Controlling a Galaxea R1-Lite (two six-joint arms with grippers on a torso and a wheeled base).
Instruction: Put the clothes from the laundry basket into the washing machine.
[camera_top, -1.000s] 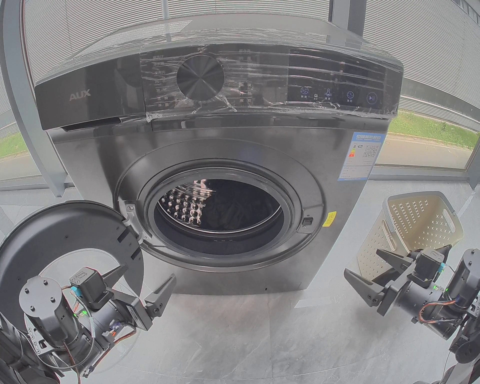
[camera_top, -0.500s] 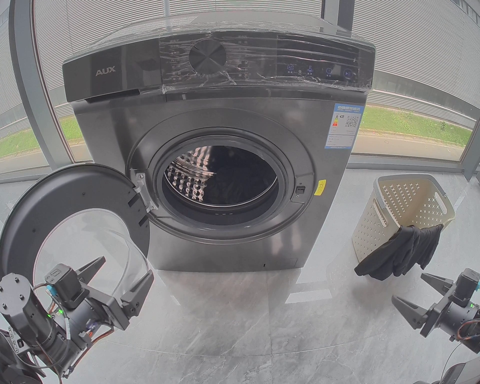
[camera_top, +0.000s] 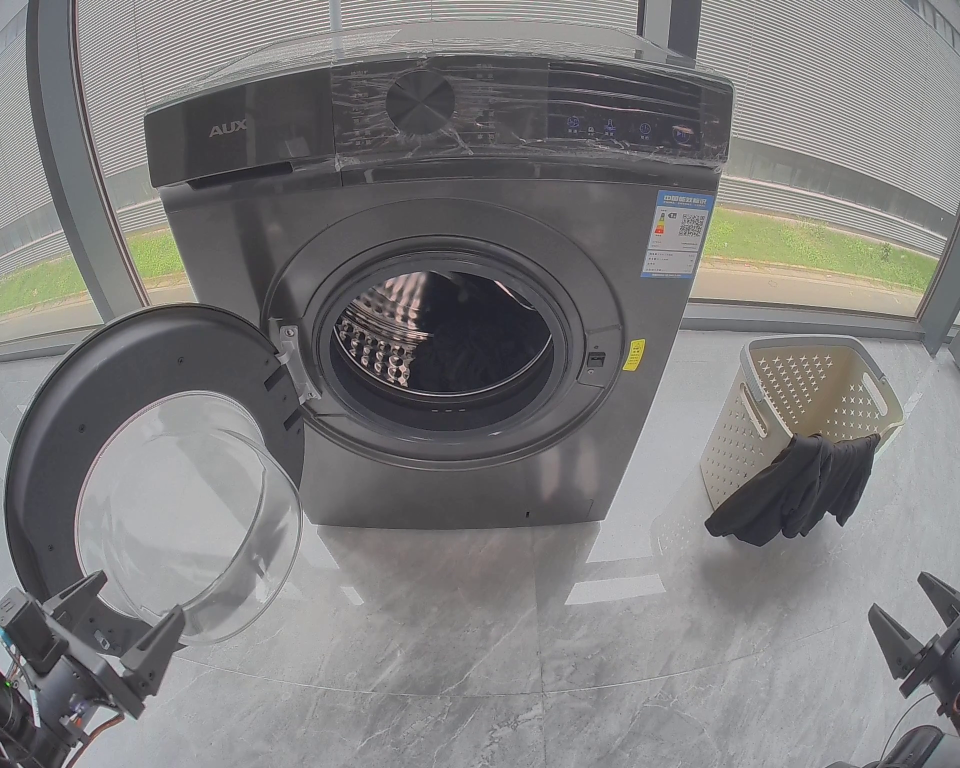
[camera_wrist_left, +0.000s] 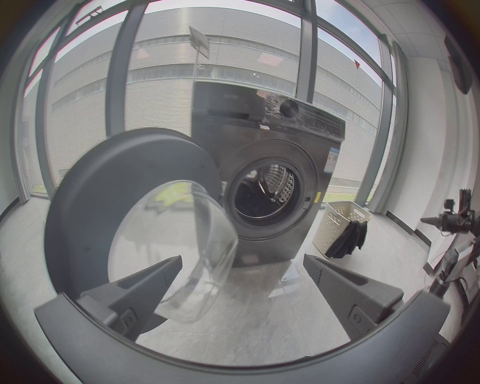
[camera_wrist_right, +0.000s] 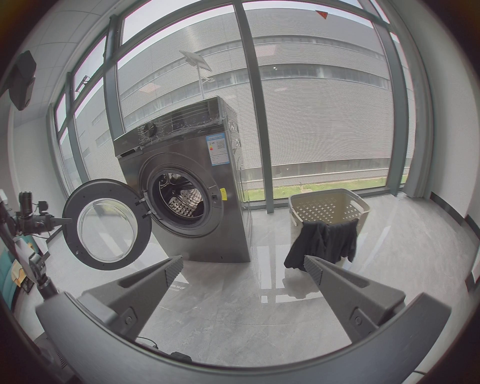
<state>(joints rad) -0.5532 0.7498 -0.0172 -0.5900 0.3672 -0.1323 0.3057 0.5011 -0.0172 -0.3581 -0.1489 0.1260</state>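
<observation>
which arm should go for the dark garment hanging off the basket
Right. The dark garment drapes over the rim of the laundry basket on the robot's right, with the open right hand on that side. The left hand sits far across, by the open door.

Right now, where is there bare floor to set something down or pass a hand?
The widest bare floor lies in front of the washer, between the open door and the basket. A narrower strip runs between washer and basket. It is crowded around the door, and at the basket's front, where a black garment hangs over the rim.
</observation>
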